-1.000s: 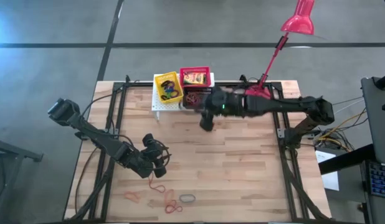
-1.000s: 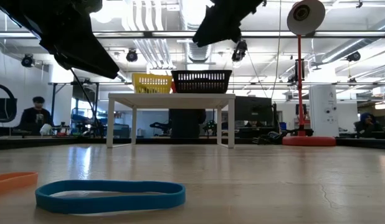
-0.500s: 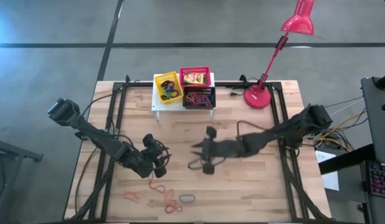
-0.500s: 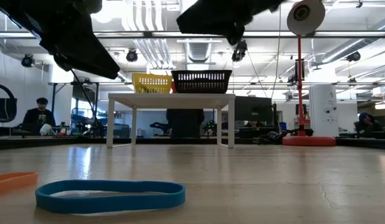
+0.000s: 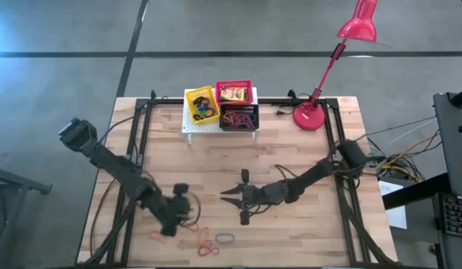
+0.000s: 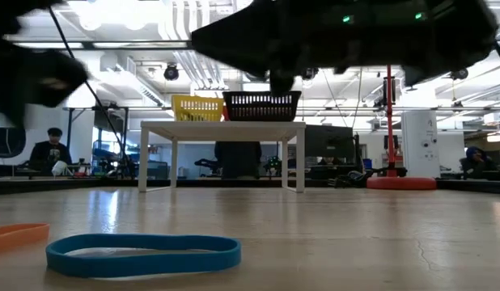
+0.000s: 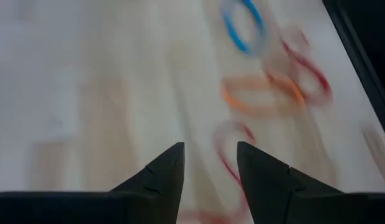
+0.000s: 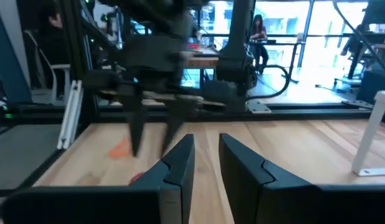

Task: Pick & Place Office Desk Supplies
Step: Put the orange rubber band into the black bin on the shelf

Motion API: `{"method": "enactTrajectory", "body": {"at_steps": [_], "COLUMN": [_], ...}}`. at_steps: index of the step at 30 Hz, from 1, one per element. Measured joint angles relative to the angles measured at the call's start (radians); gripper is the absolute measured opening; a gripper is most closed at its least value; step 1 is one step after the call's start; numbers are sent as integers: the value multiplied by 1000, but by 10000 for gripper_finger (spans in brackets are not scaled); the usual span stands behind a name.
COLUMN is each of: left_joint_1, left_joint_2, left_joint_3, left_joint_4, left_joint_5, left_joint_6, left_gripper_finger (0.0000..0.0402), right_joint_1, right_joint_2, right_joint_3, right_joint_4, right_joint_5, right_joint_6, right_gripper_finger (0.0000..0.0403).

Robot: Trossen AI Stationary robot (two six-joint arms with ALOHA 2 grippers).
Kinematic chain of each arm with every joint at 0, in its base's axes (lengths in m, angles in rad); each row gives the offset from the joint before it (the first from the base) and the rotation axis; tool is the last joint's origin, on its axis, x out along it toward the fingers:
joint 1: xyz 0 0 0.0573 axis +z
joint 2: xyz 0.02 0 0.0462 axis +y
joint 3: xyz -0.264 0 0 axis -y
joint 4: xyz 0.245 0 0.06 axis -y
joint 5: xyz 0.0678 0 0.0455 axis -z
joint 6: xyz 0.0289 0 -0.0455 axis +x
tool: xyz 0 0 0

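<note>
Right claw nearer elastic loops now

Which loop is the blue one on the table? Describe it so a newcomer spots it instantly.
Start at the wooden table and go to its near edge, the side away from the baskets. A small cluster of loops lies there, below the left gripper. The blue loop is the only blue one; its neighbours are red and orange.

grey floor around wooden table; ceiling strip lights; seated person.
</note>
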Motion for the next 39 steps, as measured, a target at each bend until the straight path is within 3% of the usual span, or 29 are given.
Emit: {"method": "enactTrajectory", "body": {"at_steps": [6,13,20,27,31,37,39], "left_joint_1": [-216,-396,-422,-421,-422,-421,-422], "left_joint_2": [17,37,161,262,280,283,283], "left_joint_3": [0,0,19,71,89,89,94], "left_joint_4": [-125,-140,-124,-134,-143,-126,-127], "left_joint_5": [41,37,27,-4,-14,-26,-46], "left_joint_6": [-112,-317,-313,-313,-313,-313,-314], "left_gripper_finger": [152,152,152,148,118,21,8], "right_joint_1": [-10,-12,-15,-16,-18,-20,-18], "right_joint_2": [97,101,105,105,106,105,91], "right_joint_3": [103,194,269,276,274,273,265], "right_joint_4": [-4,-169,-321,-342,-342,-347,-373], "right_joint_5": [-1,-3,-3,-3,-3,-3,-3], "right_joint_6": [1,-19,-46,-46,-46,-46,-49], "right_gripper_finger": [71,68,64,62,59,61,60]}}
